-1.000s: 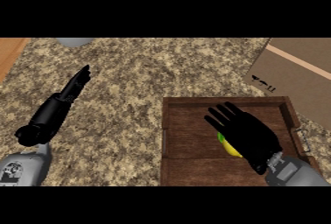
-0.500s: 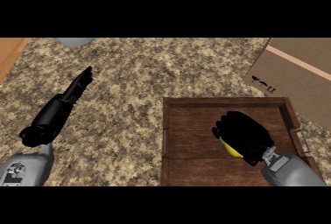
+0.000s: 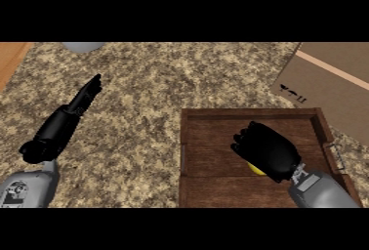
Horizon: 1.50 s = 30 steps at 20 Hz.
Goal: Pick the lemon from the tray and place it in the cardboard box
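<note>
The dark wooden tray [image 3: 209, 190] lies on the counter at the lower right. Over its middle my right hand [image 3: 267, 149] has its fingers curled down round the yellow lemon [image 3: 254, 169], of which only a small sliver shows under the palm. The cardboard box [image 3: 331, 83] stands at the upper right, beyond the tray's far corner. At the left my left hand [image 3: 83, 97] rests open with straight fingers pointing away, holding nothing.
The granite counter [image 3: 166, 83] spreads between the two hands. A pale grey round object [image 3: 83, 46] peeks in at the top left edge. A strip of wooden surface [image 3: 10, 58] shows at the far left.
My right hand's fingers have gone from spread to curled down round the lemon, hiding most of it. The left hand has not moved.
</note>
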Each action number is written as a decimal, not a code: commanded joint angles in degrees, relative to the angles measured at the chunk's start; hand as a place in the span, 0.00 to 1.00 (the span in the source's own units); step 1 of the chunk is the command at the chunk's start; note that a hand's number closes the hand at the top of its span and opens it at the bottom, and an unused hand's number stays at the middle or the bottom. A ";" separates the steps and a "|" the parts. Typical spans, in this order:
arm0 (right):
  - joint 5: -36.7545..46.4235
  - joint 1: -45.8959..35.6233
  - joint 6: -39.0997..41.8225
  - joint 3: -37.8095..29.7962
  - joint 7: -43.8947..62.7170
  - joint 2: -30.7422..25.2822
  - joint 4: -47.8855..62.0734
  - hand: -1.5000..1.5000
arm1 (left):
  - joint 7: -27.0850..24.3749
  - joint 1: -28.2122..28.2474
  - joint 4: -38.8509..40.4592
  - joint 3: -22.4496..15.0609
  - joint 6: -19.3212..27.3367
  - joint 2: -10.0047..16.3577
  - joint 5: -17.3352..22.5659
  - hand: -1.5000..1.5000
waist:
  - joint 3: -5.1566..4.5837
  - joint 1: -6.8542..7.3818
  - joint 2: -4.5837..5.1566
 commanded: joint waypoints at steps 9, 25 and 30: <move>-11.51 -8.47 -0.61 -13.92 4.64 14.49 7.01 1.00 | -0.23 0.53 -0.25 0.71 -0.52 -0.12 -0.67 0.50 | 0.25 0.30 0.21; -22.44 -21.14 2.36 -43.87 21.72 11.17 0.92 1.00 | -1.51 -2.68 3.80 1.86 -1.00 -0.27 -0.99 0.50 | 0.23 -0.05 0.43; -24.36 -28.66 -0.38 -51.08 21.92 5.15 12.77 1.00 | 0.22 -2.62 1.72 2.04 -1.84 -0.36 -0.16 0.50 | 0.25 0.69 0.51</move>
